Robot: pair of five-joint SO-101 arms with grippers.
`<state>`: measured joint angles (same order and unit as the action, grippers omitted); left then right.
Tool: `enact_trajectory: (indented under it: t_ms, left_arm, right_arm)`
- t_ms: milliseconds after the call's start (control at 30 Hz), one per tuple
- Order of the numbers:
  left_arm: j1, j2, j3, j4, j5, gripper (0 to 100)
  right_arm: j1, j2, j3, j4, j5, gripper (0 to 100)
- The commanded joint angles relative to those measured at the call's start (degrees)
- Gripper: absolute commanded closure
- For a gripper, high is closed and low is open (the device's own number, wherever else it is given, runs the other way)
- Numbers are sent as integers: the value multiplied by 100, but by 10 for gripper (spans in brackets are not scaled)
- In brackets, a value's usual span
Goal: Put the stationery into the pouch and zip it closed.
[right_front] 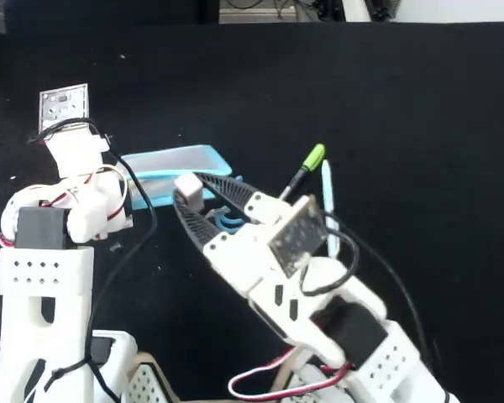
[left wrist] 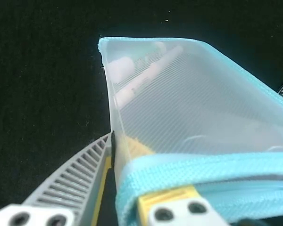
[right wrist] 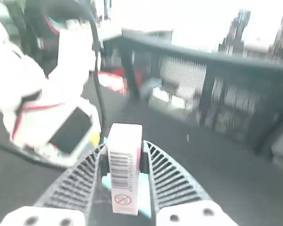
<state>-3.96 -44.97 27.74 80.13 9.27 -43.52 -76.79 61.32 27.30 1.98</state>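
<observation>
Black tabletop (right_front: 386,109) stretches under both arms, with shelving and clutter in the room beyond it. The pouch (right_front: 172,164), translucent mesh with teal trim, lies towards the left of the middle. The left end effector (left wrist: 118,150) is clamped on the pouch's teal-edged end. Through the mesh, white stick-shaped items (left wrist: 141,77) show inside the pouch. The right end effector (right wrist: 125,146) is closed on a white eraser (right_front: 189,191) with a printed sleeve. It holds the eraser upright between its ribbed fingers, at the pouch's near long edge. A green-capped pen (right_front: 307,166) and a light blue pen (right_front: 327,206) lie on the tabletop just beside the right arm, apart from the pouch. The arm's wrist covers their lower ends.
</observation>
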Motion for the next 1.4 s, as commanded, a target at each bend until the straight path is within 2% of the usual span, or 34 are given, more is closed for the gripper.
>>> enact_trajectory:
  t_ms: [0, 167, 567, 1000, 1367]
  left_arm:
    - [-4, 62, -4, -62, -44, 967]
    - [-4, 53, -4, -62, -44, 967]
    - [-4, 53, -4, -62, -44, 967]
    - [-4, 44, -13, -62, -44, 967]
    - [-4, 44, -22, -62, -44, 967]
  right_arm:
    - [-44, -163, 418, -1266, 26, 987]
    - [-44, -163, 1174, -2277, 26, 987]
    - [105, -145, 2369, -3560, 35, 987]
    - [149, -66, 2387, -3631, 35, 987]
    - [149, 1684, 1516, -3648, 44, 987]
